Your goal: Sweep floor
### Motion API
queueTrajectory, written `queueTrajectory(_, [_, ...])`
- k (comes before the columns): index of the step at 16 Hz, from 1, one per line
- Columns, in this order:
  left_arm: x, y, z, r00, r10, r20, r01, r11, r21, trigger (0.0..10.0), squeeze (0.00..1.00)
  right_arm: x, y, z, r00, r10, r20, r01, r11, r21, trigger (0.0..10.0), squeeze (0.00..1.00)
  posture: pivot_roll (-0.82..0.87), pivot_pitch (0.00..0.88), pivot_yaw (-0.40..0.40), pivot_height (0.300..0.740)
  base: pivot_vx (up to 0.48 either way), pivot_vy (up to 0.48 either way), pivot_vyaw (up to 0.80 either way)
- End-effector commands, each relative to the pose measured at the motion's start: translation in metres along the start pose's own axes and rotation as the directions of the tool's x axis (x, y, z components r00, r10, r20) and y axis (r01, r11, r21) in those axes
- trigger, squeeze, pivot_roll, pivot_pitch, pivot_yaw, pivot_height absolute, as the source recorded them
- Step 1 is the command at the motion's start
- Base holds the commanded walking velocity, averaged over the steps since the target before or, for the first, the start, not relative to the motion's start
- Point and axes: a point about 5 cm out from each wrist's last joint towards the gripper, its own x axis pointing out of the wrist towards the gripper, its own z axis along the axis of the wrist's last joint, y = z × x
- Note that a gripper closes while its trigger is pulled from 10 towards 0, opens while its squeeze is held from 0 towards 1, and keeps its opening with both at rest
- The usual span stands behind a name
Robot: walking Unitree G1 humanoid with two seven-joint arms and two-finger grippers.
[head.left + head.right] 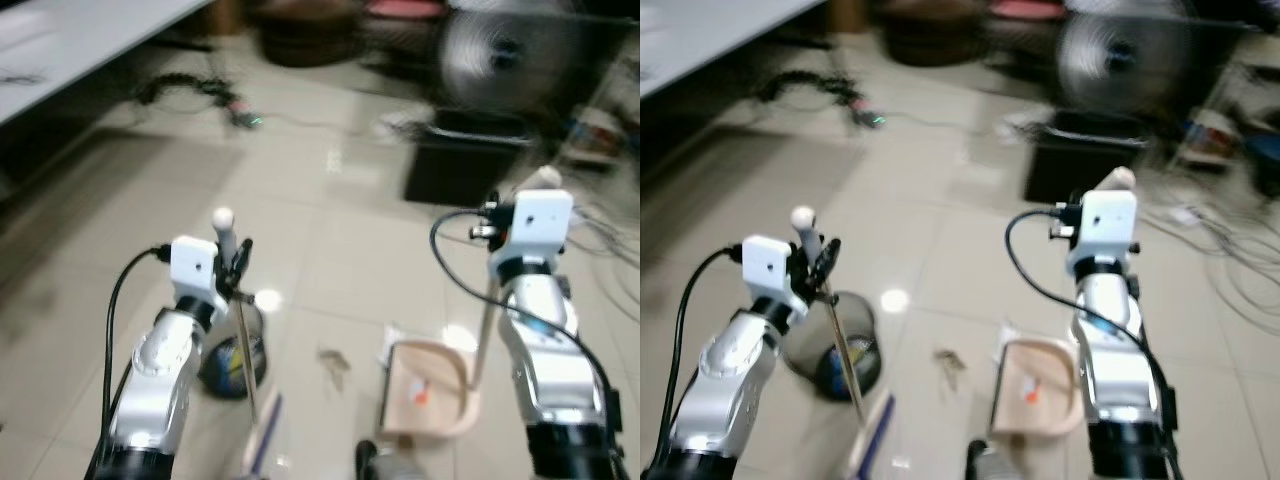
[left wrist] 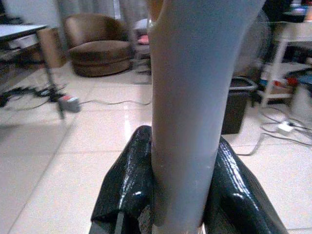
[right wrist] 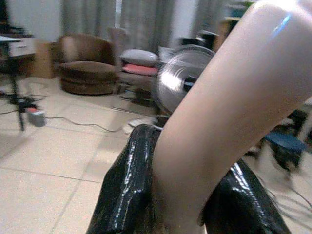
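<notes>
My left gripper (image 1: 238, 262) clamps the light, stiff broom handle (image 1: 243, 340); right gripper (image 3: 187, 195) clamps the dustpan handle (image 1: 483, 330); debris (image 1: 333, 362) lies between.

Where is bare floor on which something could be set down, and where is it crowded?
Bare tiles lie between the two arms, from the debris up to the black box, and left of the bin toward the table. It is crowded by the dustpan and broom, and among the cables at far right.
</notes>
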Motion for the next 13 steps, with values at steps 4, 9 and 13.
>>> queueTrajectory(4, [0.011, -0.003, 0.012, 0.998, 0.013, 0.064, -0.015, 1.0, 0.021, 10.0, 0.0, -0.003, -0.001, 0.004, 0.999, -0.027, 0.024, 0.027, 0.999, 0.025, 10.0, 0.0, -0.09, 0.064, 0.044, 0.74, 0.389, 0.0, -0.72])
queueTrajectory(9, [0.012, 0.004, 0.013, 0.994, 0.072, 0.078, -0.077, 0.995, 0.057, 10.0, 0.0, -0.004, 0.007, 0.005, 0.998, 0.016, 0.053, -0.02, 0.998, 0.065, 10.0, 0.0, -0.08, 0.061, 0.044, 0.74, 0.406, 0.0, 0.0])
queueTrajectory(13, [0.012, 0.004, 0.013, 0.994, 0.078, 0.078, -0.083, 0.995, 0.057, 10.0, 0.0, -0.005, 0.014, 0.003, 0.997, 0.068, 0.041, -0.069, 0.997, 0.043, 10.0, 0.0, -0.08, 0.057, 0.043, 0.74, 0.408, 0.0, 0.14])
